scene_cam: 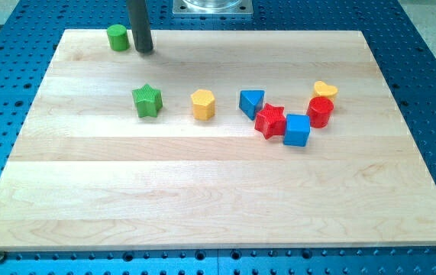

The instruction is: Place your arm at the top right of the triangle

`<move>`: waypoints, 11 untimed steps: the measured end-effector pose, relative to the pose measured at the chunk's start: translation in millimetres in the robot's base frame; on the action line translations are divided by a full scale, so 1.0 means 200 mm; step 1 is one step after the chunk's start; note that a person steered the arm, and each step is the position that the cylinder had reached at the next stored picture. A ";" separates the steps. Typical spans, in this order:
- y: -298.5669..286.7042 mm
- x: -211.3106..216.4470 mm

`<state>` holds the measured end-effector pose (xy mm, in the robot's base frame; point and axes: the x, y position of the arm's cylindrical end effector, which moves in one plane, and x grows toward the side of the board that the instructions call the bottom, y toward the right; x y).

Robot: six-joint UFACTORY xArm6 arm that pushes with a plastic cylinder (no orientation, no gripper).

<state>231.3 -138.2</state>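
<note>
Blue triangle [251, 101] sits on the wooden board [202, 191] right of centre — red star [270, 120] touching its lower right, yellow hexagon [202, 104] apart to its left, green star [147, 101] further left. The rod's tip [144, 51] (a bare rod, nothing held) rests far up-left of the triangle, just right of the green cylinder [117, 37]. Right of the triangle — blue cube [297, 130], red cylinder [321, 111], yellow heart [325, 90].

A pale wooden table [218, 198] with visible plank seams rests on a blue perforated metal base [431, 92]; a grey metal mounting plate [211, 7] sits at the view's top under even light.
</note>
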 end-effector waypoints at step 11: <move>0.92 0.50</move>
